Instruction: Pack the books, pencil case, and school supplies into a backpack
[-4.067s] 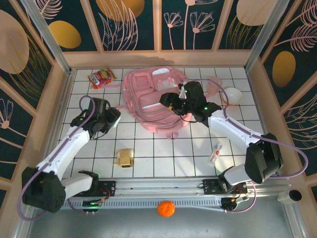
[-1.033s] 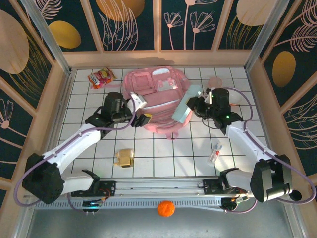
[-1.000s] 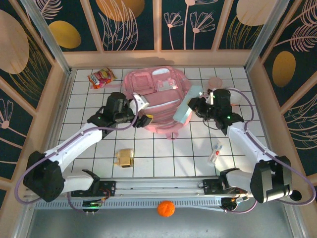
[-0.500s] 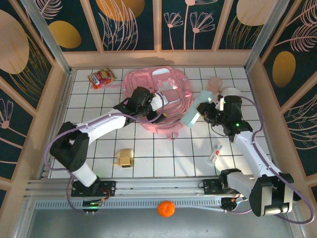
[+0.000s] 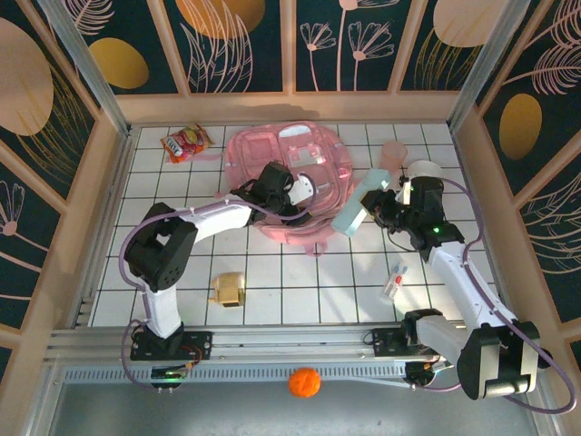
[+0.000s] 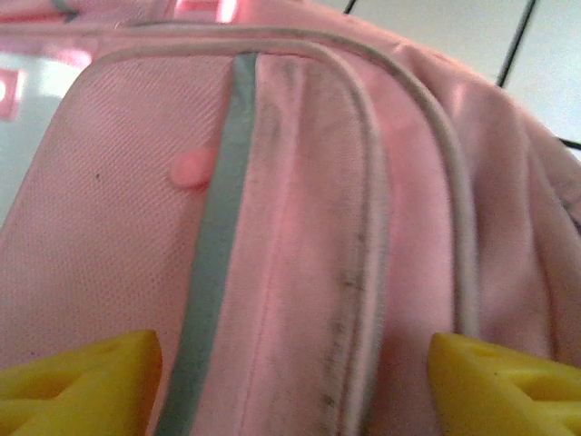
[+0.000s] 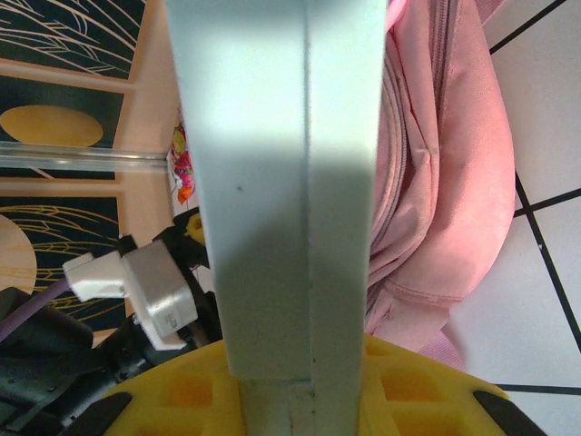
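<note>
The white table (image 5: 300, 282) has dark lines that make squares. A big shiny pink backpack (image 5: 254, 150) lies at the back. A red-orange snack bag (image 5: 185, 143) lies at the back left. A small tan-yellow box (image 5: 228, 289) sits near the front. A little white thing with red marks (image 5: 396, 280) lies on the right.

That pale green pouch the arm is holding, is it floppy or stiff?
Probably fairly stiff: the pencil case juts straight out from the right gripper without drooping. It is thin and flat, so likely light too. Its smooth face might slip between the pads.
</note>
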`<state>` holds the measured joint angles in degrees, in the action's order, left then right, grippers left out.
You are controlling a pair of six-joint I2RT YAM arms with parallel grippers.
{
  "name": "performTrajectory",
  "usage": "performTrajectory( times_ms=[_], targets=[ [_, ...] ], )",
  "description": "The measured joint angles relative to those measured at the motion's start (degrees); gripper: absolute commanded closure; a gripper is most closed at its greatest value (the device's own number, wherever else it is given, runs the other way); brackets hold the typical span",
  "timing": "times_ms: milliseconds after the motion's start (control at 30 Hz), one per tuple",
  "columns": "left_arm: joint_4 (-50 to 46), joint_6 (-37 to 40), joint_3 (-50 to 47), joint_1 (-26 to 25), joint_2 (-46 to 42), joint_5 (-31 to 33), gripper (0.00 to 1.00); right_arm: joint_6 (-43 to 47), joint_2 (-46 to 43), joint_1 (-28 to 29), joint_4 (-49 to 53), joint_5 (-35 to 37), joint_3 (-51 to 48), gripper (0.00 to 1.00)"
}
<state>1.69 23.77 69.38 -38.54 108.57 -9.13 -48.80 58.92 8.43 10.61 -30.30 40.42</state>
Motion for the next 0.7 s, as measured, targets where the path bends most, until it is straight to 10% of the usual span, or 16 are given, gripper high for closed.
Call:
performTrajectory(
  times_ms=[133, 233, 700],
  targets=[
    [2.14, -2.12, -0.02, -0.15, 0.28, 3.41, 0.59, 0.00, -0.31, -0.04, -0.04, -0.02, -0.07, 0.85],
    [3.28, -3.58, -1.03, -0.35, -1.42, 3.87, 1.00, -0.20, -0.61, -0.09, -0.28, -0.02, -0.59, 0.86],
    [3.19, -13.86, -2.91, -0.09, -14.95, 7.08, 1.00, -3.82, -1.75, -0.09, -2.71, -0.68, -1.16, 0.86]
  ],
)
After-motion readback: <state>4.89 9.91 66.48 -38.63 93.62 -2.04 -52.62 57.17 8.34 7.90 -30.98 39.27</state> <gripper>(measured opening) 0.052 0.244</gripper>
